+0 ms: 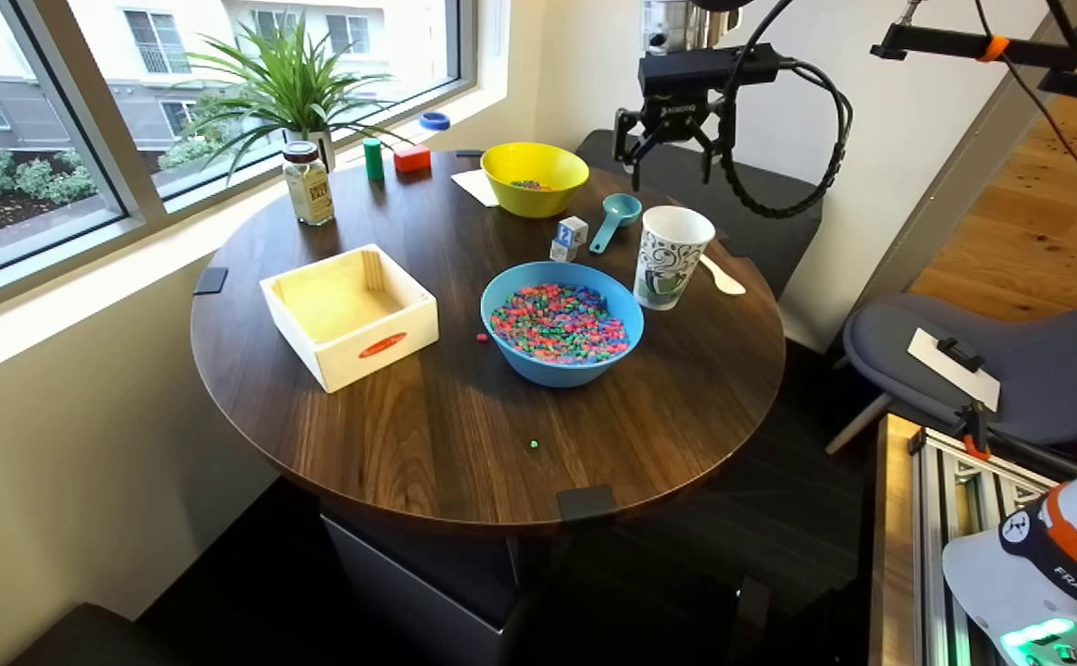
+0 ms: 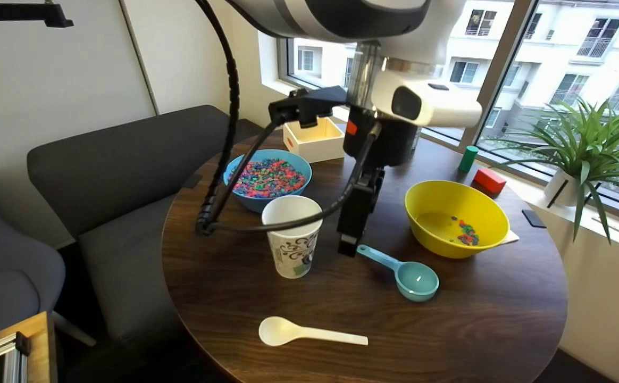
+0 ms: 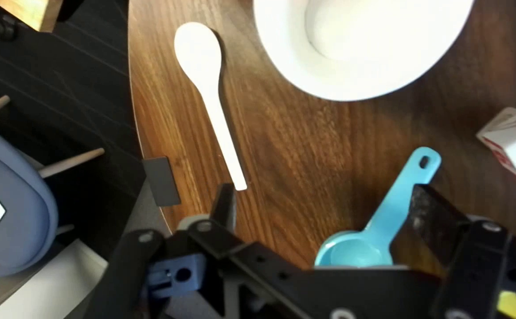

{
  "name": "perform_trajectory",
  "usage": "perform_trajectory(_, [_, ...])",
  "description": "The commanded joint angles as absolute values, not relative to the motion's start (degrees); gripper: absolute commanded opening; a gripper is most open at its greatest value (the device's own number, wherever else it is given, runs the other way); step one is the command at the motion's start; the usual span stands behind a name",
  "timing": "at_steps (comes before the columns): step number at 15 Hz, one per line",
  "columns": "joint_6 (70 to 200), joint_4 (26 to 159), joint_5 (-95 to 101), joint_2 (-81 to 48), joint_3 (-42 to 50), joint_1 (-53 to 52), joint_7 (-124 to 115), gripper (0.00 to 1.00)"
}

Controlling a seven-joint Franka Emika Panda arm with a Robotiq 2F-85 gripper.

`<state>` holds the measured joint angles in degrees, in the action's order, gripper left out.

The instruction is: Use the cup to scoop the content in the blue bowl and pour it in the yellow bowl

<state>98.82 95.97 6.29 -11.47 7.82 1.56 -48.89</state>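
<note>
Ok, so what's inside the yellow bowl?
A small scatter of multicoloured bits lies on the bottom of the yellow bowl. In both exterior views, its near wall hides its own inner face, and the bits cover whatever is directly beneath them.

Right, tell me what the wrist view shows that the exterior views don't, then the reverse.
Only in the wrist view: what looks like the inner base of the cup, seen from above. Only in both exterior views: the blue bowl, its multicoloured bits, the box and the plant. Shared: the cup itself, the spoon, the scoop and the open gripper.
</note>
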Motion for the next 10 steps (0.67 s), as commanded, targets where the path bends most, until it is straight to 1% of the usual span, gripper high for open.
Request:
perform_trajectory(1, [101.89, 97.39, 7.38, -7.44, 6.23, 0.19, -52.47, 1.0])
perform_trajectory(10, [101.05, 95.96, 6.38, -6.72, 4.96, 0.36, -52.55, 1.0])
